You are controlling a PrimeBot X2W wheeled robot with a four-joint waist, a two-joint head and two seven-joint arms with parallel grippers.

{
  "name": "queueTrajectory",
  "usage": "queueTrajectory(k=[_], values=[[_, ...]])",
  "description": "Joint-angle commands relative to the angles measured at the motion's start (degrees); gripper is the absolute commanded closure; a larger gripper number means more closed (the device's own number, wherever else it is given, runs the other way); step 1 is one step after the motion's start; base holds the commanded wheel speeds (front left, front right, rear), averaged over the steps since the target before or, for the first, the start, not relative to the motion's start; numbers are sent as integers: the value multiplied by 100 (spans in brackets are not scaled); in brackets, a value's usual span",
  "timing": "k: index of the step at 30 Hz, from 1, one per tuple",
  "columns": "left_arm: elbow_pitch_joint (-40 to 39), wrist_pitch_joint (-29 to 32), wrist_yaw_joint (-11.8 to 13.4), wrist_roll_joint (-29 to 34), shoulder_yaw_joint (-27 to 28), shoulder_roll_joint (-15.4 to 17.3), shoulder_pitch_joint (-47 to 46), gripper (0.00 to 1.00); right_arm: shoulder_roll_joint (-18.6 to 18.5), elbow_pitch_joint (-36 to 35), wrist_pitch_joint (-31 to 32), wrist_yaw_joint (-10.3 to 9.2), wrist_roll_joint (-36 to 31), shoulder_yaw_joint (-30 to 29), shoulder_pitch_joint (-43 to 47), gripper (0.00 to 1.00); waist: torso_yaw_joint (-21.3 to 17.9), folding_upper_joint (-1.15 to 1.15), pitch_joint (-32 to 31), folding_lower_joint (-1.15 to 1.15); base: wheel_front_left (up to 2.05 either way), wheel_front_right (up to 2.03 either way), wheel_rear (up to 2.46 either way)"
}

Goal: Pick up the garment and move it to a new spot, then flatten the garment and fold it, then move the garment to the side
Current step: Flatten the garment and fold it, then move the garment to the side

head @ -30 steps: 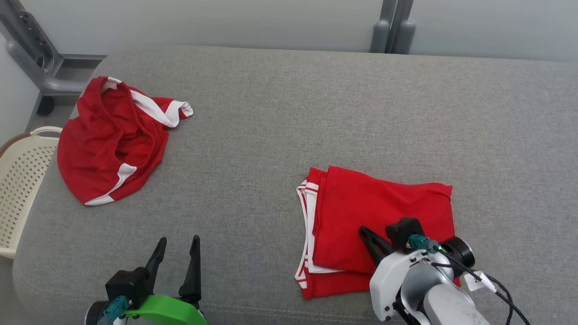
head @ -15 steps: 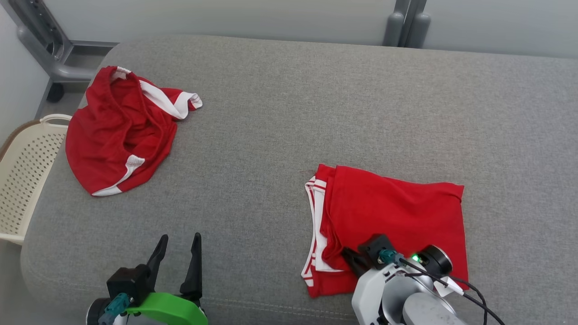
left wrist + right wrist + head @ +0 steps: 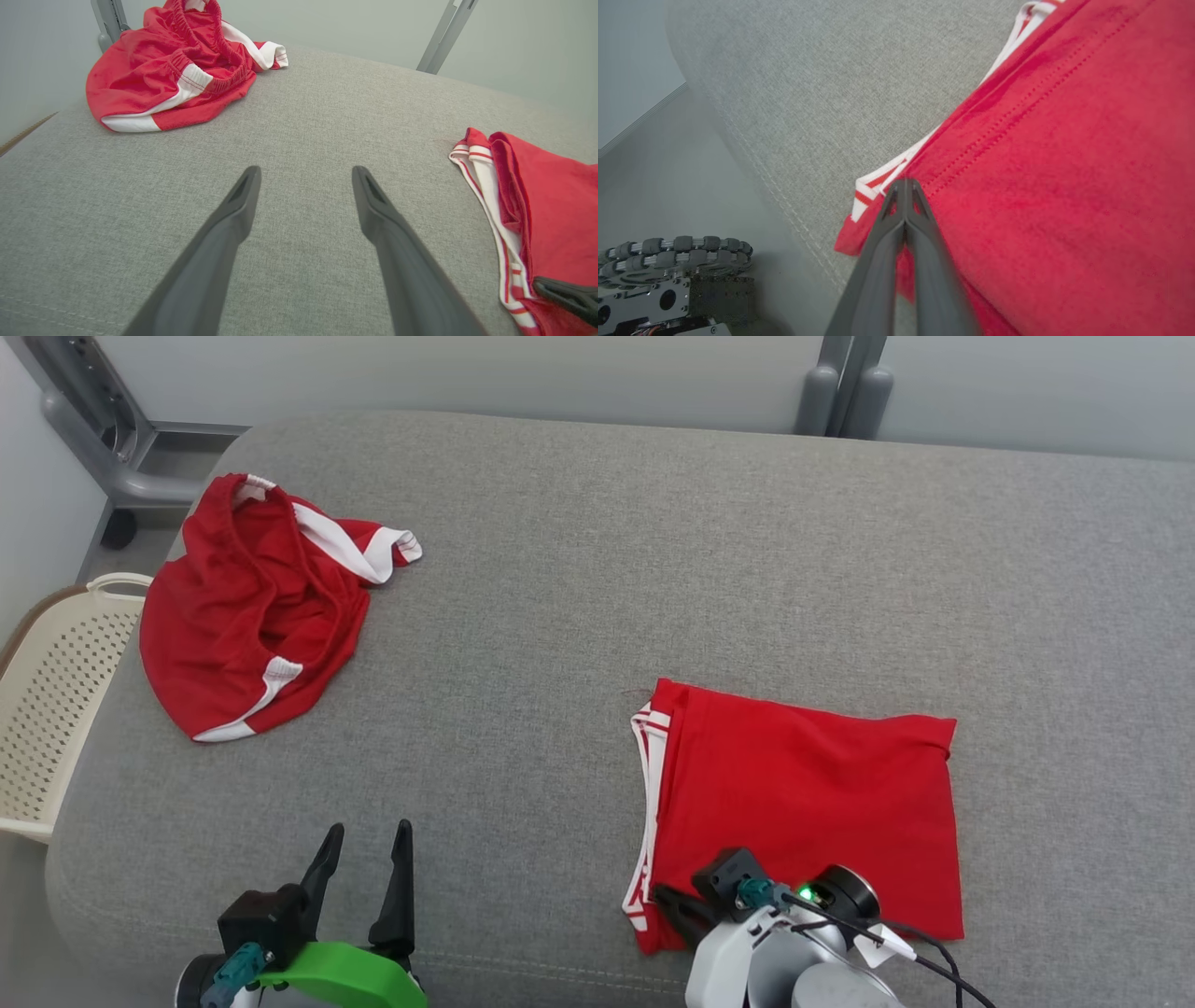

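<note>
Likely robot test room, not a home: bare pale walls (image 3: 467, 373), grey padded bench (image 3: 597, 569), metal stand legs (image 3: 845, 392) — perforated plastic laundry basket (image 3: 56, 681).

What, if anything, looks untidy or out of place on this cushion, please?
At the far left corner of the grey cushion, the red shorts lie crumpled, waistband bunched up. The folded garment near the front looks neat.

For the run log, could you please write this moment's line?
left gripper: open, empty | right gripper: shut, tips at folded garment corner | crumpled garment: far left
</note>
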Motion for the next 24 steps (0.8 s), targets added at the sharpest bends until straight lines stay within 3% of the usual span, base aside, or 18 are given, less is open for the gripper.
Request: queueTrajectory(k=[1,7,8,9,10,11,18,24], values=[[9,-16,-19,20,29,-5,-62,0,-3,19,2,0,55,24,-54,100,-8,0,-6,0,0,0,0],[-4,-16,-8,50,69,2,8,0,-10,-214,-70,0,259,-185,-188,100,-89,0,-84,0,0,0,0],[-4,-16,-5,60,66,5,31,0,-13,-269,-56,0,268,-331,-209,84,-104,0,-110,0,0,0,0],[-4,-16,-3,56,73,12,53,0,-13,-331,-20,0,304,-506,-204,59,-120,0,-135,0,0,0,0],[-5,-16,-2,53,80,20,78,0,-11,-402,27,0,298,-704,-188,12,-140,0,-164,0,0,0,0],[-9,-16,2,54,85,30,107,0,-11,-492,70,0,266,-917,-167,0,-166,0,-196,0,0,0,0],[-38,-12,18,57,61,89,236,0,-7,-1311,843,0,21,-2564,274,0,-327,0,-333,0,0,0,0],[-104,25,32,45,17,116,240,0,-2,-1997,1324,0,-327,-3552,681,0,-418,0,-311,0,0,0,0]])
